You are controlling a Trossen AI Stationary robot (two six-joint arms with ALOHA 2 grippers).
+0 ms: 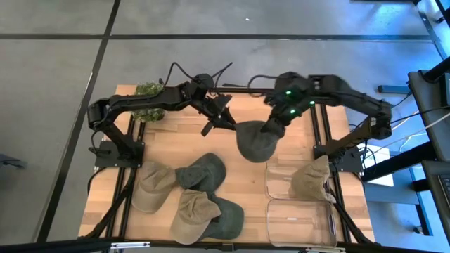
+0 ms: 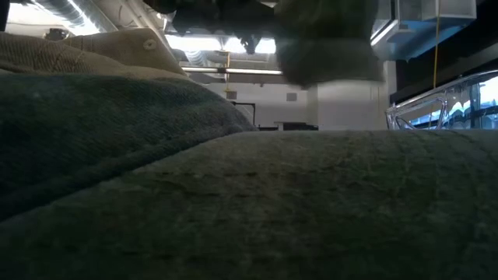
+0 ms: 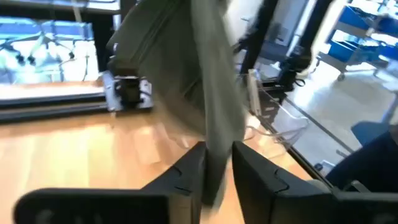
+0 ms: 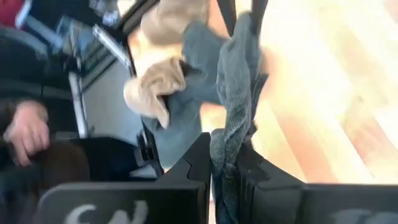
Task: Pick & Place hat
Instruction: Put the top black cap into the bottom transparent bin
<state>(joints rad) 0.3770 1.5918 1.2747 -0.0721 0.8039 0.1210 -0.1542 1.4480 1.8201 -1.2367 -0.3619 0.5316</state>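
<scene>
A dark green hat [image 1: 254, 140] hangs above the middle of the wooden table [image 1: 169, 140], with my right gripper [image 1: 273, 128] shut on it; in the low view the hat [image 2: 327, 47] shows as a blur at the top. My left gripper [image 1: 223, 121] stands open at the hat's left side. In the left wrist view a strip of the hat's cloth [image 3: 214, 124] runs down between its two spread fingers [image 3: 186, 177]. Several more hats, tan [image 1: 153, 186] and dark green [image 1: 204, 171], lie on the near part of the table. My left gripper has the hat's cloth [image 3: 216, 155] between its open fingers, which come level from the table's left; I cannot tell whether they touch it. My right gripper pinches a bunched fold of the hat's cloth [image 4: 229, 146] between its two fingers, slanting down from the table's right. The hat hangs below the fingers, clear of the table.
Two clear bins stand at the near right; the farther one [image 1: 278, 184] holds a tan hat [image 1: 311, 179], the nearer one [image 1: 299, 221] shows nothing inside. A small green plant [image 1: 149, 102] sits at the far left. Hats lying close to the low camera [image 2: 233, 202] fill that view.
</scene>
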